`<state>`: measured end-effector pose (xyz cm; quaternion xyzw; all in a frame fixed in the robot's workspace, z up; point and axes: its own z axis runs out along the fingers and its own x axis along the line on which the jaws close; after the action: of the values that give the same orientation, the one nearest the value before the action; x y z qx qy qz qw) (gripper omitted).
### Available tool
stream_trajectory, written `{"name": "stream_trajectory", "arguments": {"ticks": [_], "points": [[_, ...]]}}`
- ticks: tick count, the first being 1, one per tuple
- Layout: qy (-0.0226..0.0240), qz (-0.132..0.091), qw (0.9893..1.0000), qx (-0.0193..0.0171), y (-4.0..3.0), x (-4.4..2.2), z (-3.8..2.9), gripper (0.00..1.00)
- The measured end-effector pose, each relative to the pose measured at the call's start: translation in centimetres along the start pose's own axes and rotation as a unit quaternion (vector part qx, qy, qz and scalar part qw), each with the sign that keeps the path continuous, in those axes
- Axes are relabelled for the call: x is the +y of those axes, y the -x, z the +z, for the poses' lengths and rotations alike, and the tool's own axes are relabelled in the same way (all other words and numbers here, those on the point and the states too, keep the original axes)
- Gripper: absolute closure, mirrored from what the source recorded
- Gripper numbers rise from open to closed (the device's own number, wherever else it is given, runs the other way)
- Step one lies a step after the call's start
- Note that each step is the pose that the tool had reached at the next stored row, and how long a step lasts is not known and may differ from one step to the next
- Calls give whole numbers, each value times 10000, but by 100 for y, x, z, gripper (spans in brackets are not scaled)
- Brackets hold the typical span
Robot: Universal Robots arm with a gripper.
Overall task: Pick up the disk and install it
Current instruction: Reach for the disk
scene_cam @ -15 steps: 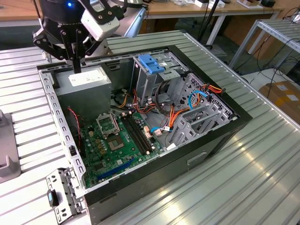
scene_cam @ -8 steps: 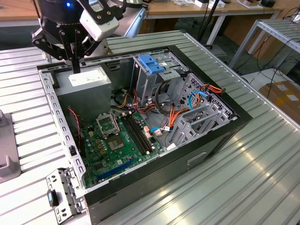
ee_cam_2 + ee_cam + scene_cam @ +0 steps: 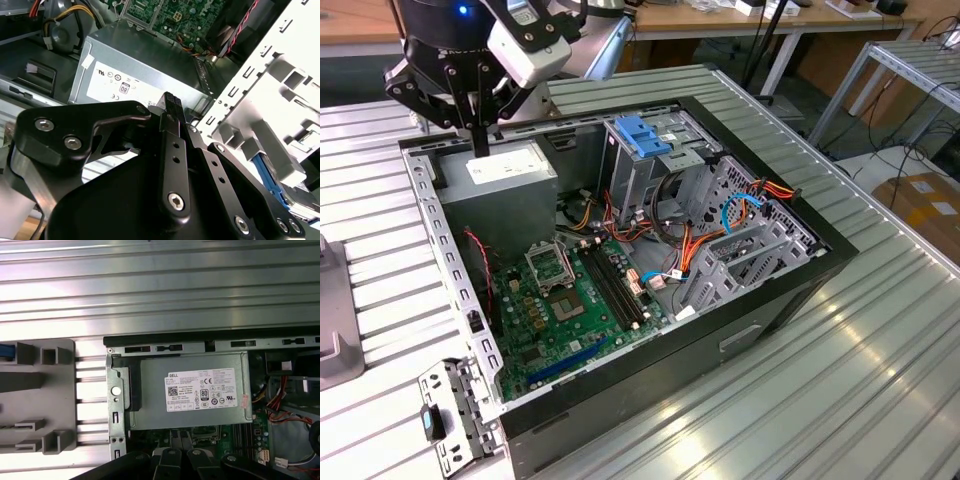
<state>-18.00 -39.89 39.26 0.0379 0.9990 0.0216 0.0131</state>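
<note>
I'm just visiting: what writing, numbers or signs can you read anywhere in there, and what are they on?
On the grey power supply box, a white label: "DELL", an "80" mark, and fine print too small to quote.
At that label's corner, a small sticker: blurred.
On the green circuit board: markings too small to read.

Open computer case (image 3: 720,330) on slatted table (image 3: 880,400)

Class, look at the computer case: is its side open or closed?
Open. The computer case lies with its interior uncovered: the motherboard and power supply are exposed.
</note>
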Motion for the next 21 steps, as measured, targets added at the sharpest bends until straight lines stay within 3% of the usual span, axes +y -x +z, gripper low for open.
{"name": "stream_trajectory", "arguments": {"ticks": [21], "points": [[0, 0, 10000, 0, -91, -7, -2, 90]]}}
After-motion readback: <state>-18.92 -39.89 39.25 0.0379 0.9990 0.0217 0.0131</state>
